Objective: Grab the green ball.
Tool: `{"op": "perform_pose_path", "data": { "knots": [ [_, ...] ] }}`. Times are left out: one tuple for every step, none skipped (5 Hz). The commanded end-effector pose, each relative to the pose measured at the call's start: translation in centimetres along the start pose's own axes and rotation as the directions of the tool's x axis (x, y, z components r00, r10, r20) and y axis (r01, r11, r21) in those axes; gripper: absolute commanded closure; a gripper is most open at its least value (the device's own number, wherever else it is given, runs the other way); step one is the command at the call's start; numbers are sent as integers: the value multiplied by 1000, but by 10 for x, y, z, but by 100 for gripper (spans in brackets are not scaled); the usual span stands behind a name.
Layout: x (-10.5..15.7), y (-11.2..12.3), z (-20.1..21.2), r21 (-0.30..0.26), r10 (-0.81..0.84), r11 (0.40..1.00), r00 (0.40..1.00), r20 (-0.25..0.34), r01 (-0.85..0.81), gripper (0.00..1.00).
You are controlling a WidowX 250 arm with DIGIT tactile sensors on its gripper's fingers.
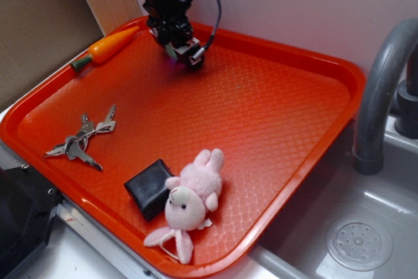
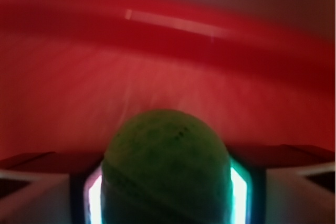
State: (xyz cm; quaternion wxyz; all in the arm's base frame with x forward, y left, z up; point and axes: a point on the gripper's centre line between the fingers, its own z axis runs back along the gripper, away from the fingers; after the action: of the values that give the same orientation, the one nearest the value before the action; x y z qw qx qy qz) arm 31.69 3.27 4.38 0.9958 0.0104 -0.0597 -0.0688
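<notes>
Near carrot (image 1: 108, 46), gripper (image 1: 181, 49) around green ball (image 2: 167, 166).

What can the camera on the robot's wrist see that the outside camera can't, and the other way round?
Only the wrist view shows the green ball close up, sitting between the gripper's fingers. Only the exterior view shows the toy carrot, keys, black block, pink bunny and the sink faucet. Both show the orange tray and the gripper.

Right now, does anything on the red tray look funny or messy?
Nothing looks spilled or broken. The pink bunny lies flopped against a black block, and the green ball sits between the hand's fingers.
</notes>
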Motion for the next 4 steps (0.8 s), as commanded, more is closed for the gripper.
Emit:
{"op": "perform_pose_path", "data": {
  "knots": [
    [-4,-49,125,-87,85,993,995,51,-80,100],
    [-2,-64,172,-4,101,995,994,41,-101,75],
    [-8,-64,196,-16,102,995,994,38,-101,100],
    [-12,-66,186,-5,89,996,995,36,-89,100]
  ]
}}
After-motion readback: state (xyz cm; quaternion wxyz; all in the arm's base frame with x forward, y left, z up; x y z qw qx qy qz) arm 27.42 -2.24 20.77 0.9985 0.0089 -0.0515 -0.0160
